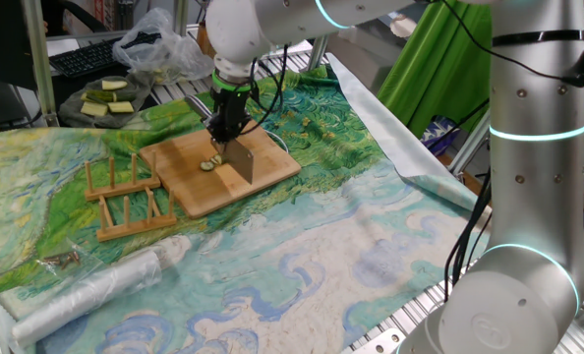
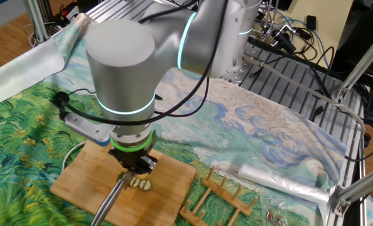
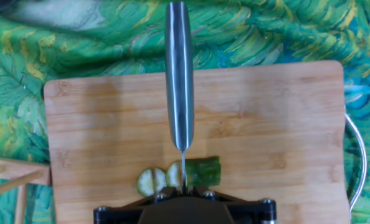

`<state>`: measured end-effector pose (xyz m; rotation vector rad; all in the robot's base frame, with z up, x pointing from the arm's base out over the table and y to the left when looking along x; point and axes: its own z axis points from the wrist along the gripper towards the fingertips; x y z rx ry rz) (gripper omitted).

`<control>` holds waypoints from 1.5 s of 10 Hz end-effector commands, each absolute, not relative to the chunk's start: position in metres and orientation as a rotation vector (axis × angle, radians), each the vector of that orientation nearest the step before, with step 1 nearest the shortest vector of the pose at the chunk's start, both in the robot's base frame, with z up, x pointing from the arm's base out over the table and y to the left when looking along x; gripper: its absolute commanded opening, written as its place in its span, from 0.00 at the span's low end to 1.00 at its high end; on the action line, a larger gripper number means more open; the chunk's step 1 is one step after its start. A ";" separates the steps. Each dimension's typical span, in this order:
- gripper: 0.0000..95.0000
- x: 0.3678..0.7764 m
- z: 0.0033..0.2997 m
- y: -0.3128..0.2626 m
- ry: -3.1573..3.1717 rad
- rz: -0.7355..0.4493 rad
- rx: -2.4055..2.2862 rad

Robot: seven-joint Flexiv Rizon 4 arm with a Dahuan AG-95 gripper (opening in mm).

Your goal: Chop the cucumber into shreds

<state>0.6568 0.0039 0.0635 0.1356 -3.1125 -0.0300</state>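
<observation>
Your pincer [image 1: 229, 131] is pointing straight down over the bamboo cutting board [image 1: 179, 162], clamped tight on the knife [image 3: 179, 74]. From the hand view you are looking right down the steel handle, blade edge-on below it. In one fixed view the broad blade [image 1: 240, 162] hangs just above the board.

The cucumber [image 3: 202, 171] lies on the board directly under the blade: a stubby dark green piece to one side of the edge, two thin pale-fleshed round slices [image 3: 149, 181] to the other, leaning against each other. From the other fixed view the same slices [image 2: 141, 184] sit just below the wrist, near the board's middle.

The board rests on a worktop covered by a green and blue painted cloth [image 1: 321, 236]. Just beside the board stands a wooden rack [image 1: 125, 197] with upright pegs, and near that lies a roll of clear plastic [image 1: 90, 285]. Well apart, at the far corner, a dark plastic bag holds pale yellow-green chunks.
</observation>
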 end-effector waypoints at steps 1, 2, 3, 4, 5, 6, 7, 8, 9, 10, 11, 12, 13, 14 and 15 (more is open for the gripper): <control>0.00 0.656 0.064 0.000 -3.119 -0.025 0.151; 0.00 0.656 0.064 0.000 -3.119 -0.029 0.150; 0.00 0.656 0.063 0.000 -3.120 -0.029 0.151; 0.00 0.656 0.062 0.000 -3.120 -0.031 0.149; 0.00 0.656 0.059 0.000 -3.121 -0.037 0.149; 0.00 0.655 0.052 0.001 -3.123 -0.040 0.151; 0.00 0.654 0.044 0.001 -3.130 -0.045 0.151; 0.00 0.654 0.040 0.002 -3.132 -0.044 0.151; 0.00 0.654 0.040 0.003 -3.132 -0.045 0.150; 0.00 0.654 0.041 0.004 -3.132 -0.047 0.148; 0.00 0.654 0.038 0.004 -3.137 -0.047 0.147; 0.00 0.654 0.034 0.004 -3.145 -0.048 0.148; 0.00 0.654 0.030 0.004 -3.149 -0.050 0.147; 0.00 0.654 0.029 0.004 -3.153 -0.050 0.146; 0.00 0.653 0.028 0.004 -3.159 -0.050 0.144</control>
